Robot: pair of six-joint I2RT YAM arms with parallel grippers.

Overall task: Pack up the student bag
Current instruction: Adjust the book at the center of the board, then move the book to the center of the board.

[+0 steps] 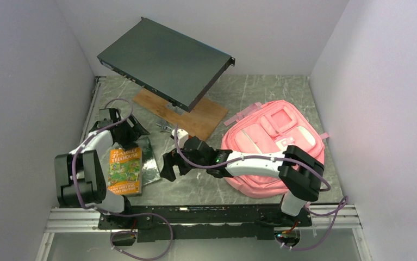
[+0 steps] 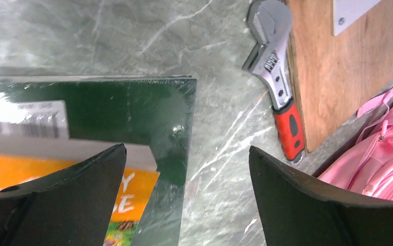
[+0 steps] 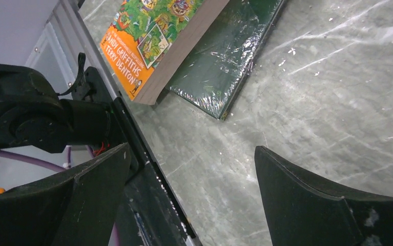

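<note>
The pink student bag (image 1: 274, 147) lies flat at the right of the table, pockets up; its strap edge shows in the left wrist view (image 2: 384, 159). An orange paperback (image 1: 125, 171) lies on a shrink-wrapped dark green book (image 1: 150, 163) at the front left. My left gripper (image 1: 134, 130) is open and empty above the green book's far corner (image 2: 132, 113), the orange book (image 2: 45, 174) under its left finger. My right gripper (image 1: 170, 166) is open and empty over bare table just right of the books, which show in its view as orange (image 3: 158, 36) and green (image 3: 230, 66).
A dark flat rack unit (image 1: 165, 60) rests tilted on a wooden board (image 1: 195, 117) at the back. An adjustable wrench with a red handle (image 2: 276, 66) lies beside the board (image 2: 337, 61). White walls close in both sides. The left arm's base (image 3: 35, 118) is near my right gripper.
</note>
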